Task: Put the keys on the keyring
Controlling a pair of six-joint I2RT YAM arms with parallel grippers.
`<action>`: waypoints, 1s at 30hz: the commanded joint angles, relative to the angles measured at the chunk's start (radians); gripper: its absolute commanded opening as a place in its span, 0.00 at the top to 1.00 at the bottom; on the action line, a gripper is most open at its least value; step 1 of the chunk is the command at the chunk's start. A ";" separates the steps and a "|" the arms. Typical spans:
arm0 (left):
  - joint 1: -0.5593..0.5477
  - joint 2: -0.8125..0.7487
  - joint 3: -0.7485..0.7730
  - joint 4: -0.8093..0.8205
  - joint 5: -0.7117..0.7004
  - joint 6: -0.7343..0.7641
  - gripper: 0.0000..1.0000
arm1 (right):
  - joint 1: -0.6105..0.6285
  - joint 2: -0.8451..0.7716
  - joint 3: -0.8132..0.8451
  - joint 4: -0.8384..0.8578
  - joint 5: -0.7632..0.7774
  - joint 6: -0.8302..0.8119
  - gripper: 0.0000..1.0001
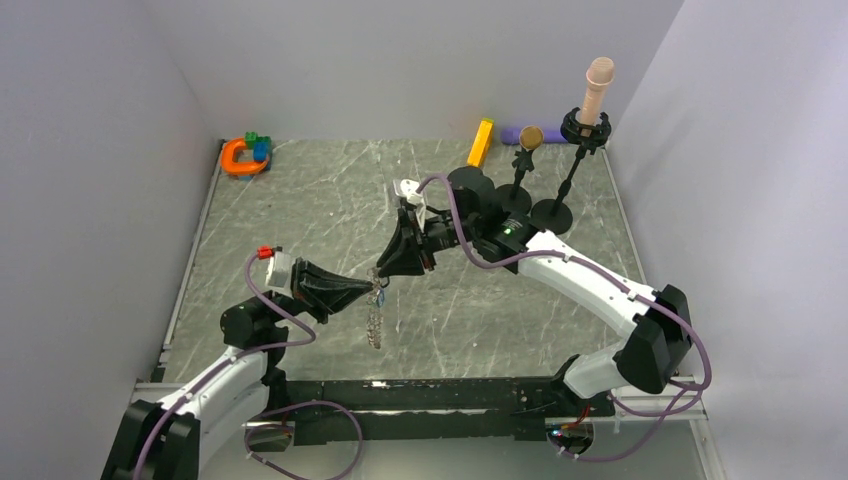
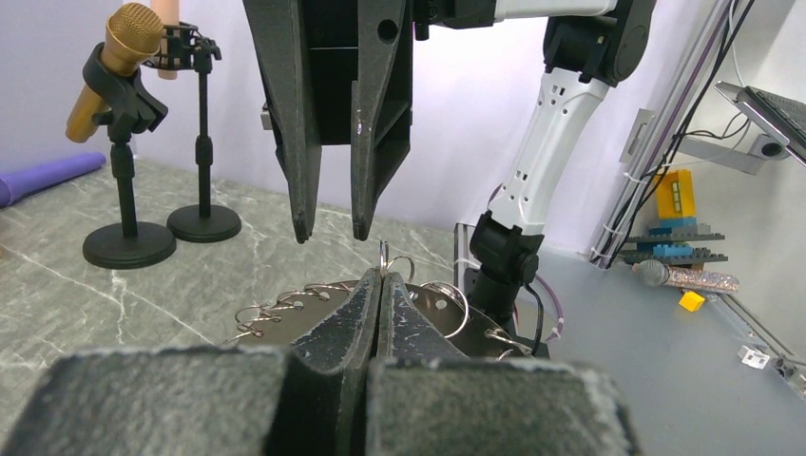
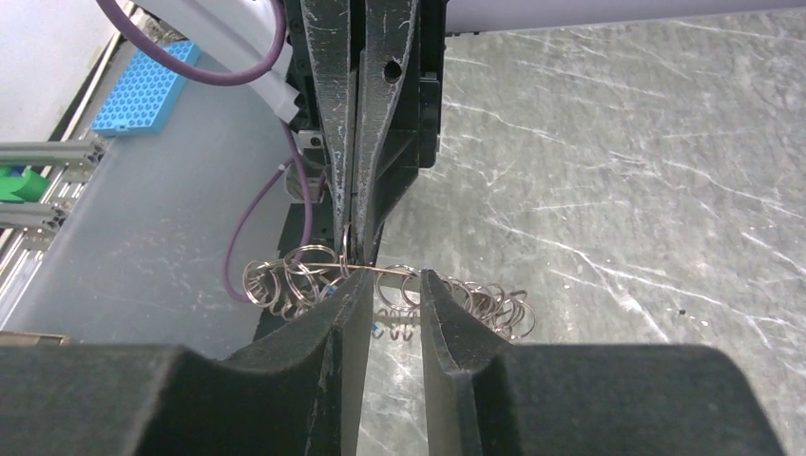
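The keyring [image 1: 376, 322], a flat silvery ring edged with many small wire loops, hangs over the middle of the table. My left gripper [image 1: 374, 291] is shut on its upper rim; in the left wrist view the jaws [image 2: 381, 281] press together on the metal plate [image 2: 304, 318]. My right gripper [image 1: 381, 272] comes from the far side, its tips just above the ring and open [image 3: 394, 285], with the loops of the keyring [image 3: 475, 302] showing through the gap. A tiny blue piece [image 3: 378, 330], perhaps a key, hangs under the ring. Other keys I cannot make out.
An orange horseshoe toy [image 1: 240, 157] with small blocks lies at the far left corner. A yellow bar [image 1: 481, 142], a purple object [image 1: 513, 134] and several microphone stands [image 1: 550, 211] stand at the far right. White walls close in the table.
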 commanded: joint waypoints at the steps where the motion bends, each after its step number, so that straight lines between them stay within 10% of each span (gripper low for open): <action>1: -0.005 -0.021 0.031 0.039 -0.011 0.032 1.00 | 0.011 0.003 0.010 0.028 -0.004 0.006 0.72; 30: -0.011 -0.077 0.046 -0.081 -0.056 0.082 1.00 | 0.034 0.013 -0.010 0.026 -0.027 0.001 0.78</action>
